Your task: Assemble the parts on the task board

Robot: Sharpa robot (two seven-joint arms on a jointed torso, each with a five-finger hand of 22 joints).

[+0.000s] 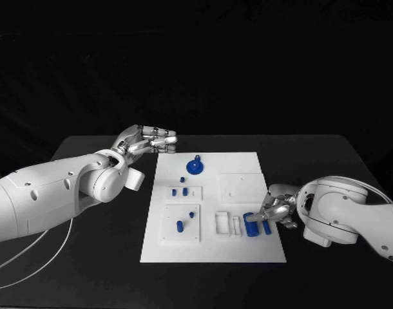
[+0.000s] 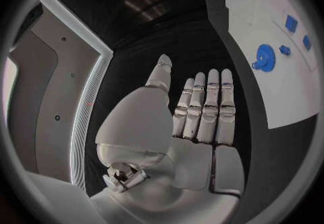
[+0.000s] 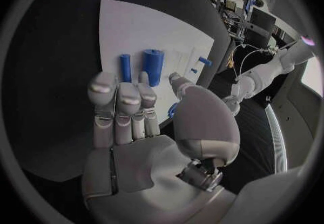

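Head view puts the right hand (image 1: 278, 209) beside 2 blue cylinders (image 1: 255, 224) at the task board (image 1: 252, 251) edge (long axes along its fingers); we see fingers curled, holding nothing.

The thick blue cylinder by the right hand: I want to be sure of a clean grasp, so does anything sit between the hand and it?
Nothing visible does. The right hand hovers with fingers curled beside the thick blue cylinder, fingertips close to it. A thinner blue peg lies alongside the cylinder, not between.
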